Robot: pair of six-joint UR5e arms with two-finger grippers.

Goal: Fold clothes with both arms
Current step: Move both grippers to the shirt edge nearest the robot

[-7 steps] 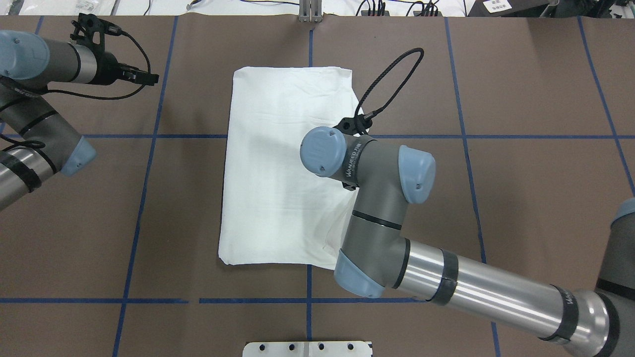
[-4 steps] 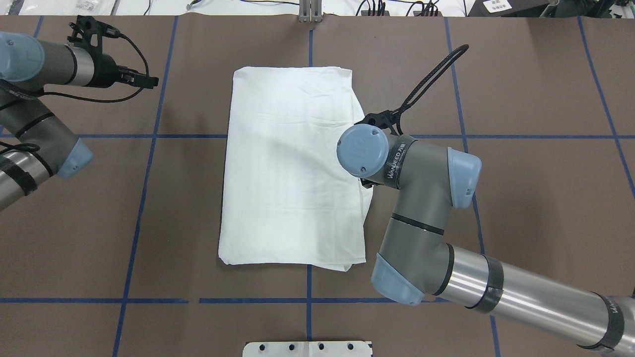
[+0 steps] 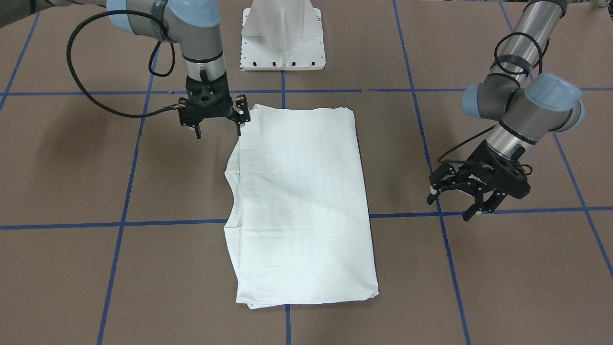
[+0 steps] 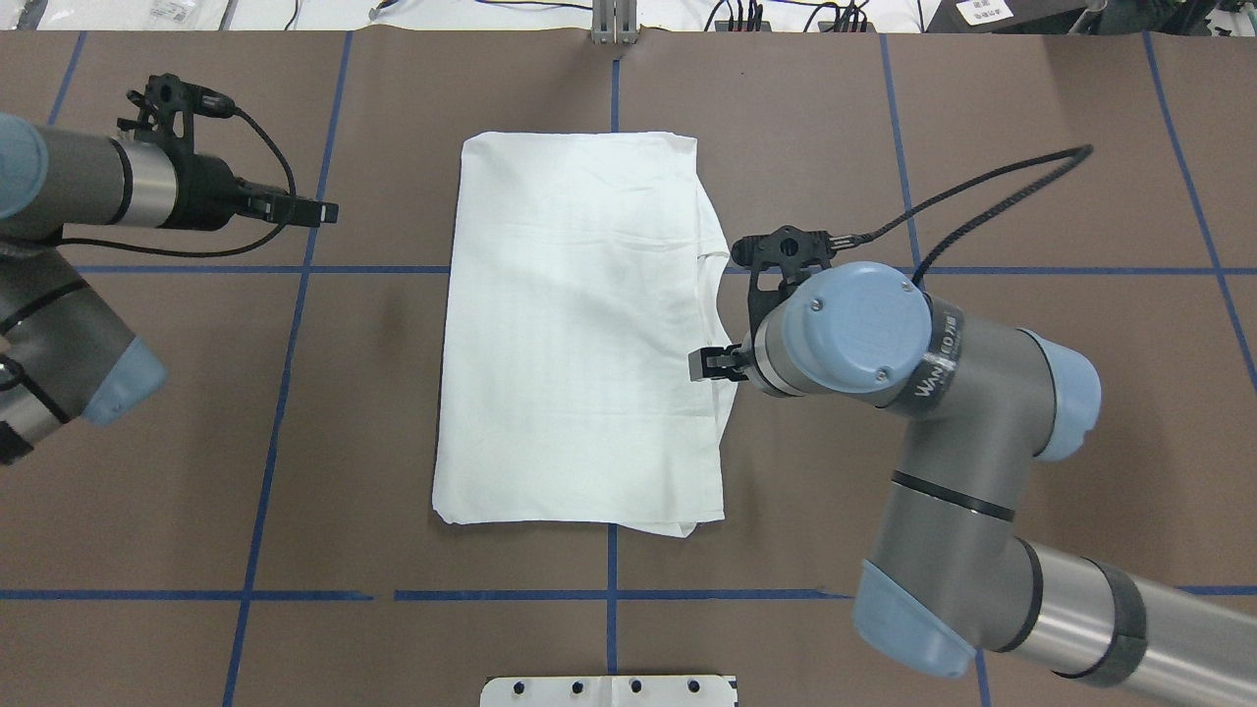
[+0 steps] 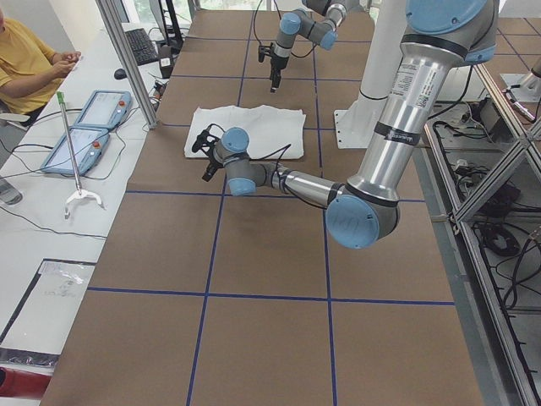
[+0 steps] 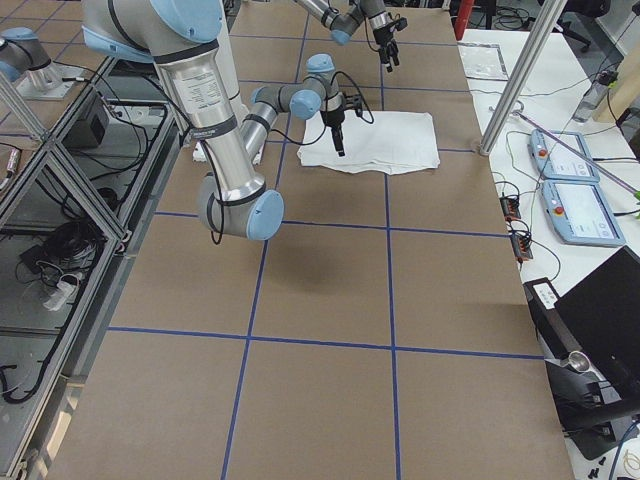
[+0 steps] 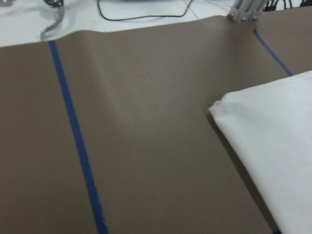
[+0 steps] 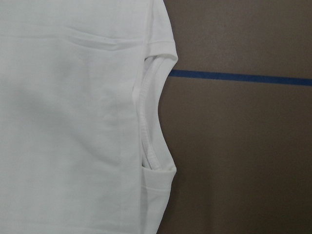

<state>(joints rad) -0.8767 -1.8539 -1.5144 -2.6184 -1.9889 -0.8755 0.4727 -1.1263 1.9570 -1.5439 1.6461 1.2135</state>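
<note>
Shirt (image 4: 579,334) lies folded into a neat rectangle in the middle of the surface (image 4: 344,442). Right claw (image 3: 218,130) hangs spread wide and empty over its neck-side edge. Left claw (image 3: 459,201) is wide too, empty, well off to the side.

I'm seeing bare brown paper-covered table (image 4: 373,412) lying along both long sides of the folded white cotton shirt (image 4: 574,334). The black right gripper (image 3: 219,133), fingers spread, is crowding the shirt's neck-side edge. The black left gripper (image 3: 450,206) is hanging spread, well off the opposite edge. A white metal pedestal base (image 3: 282,33) is occupying the table's robot-side edge.
</note>
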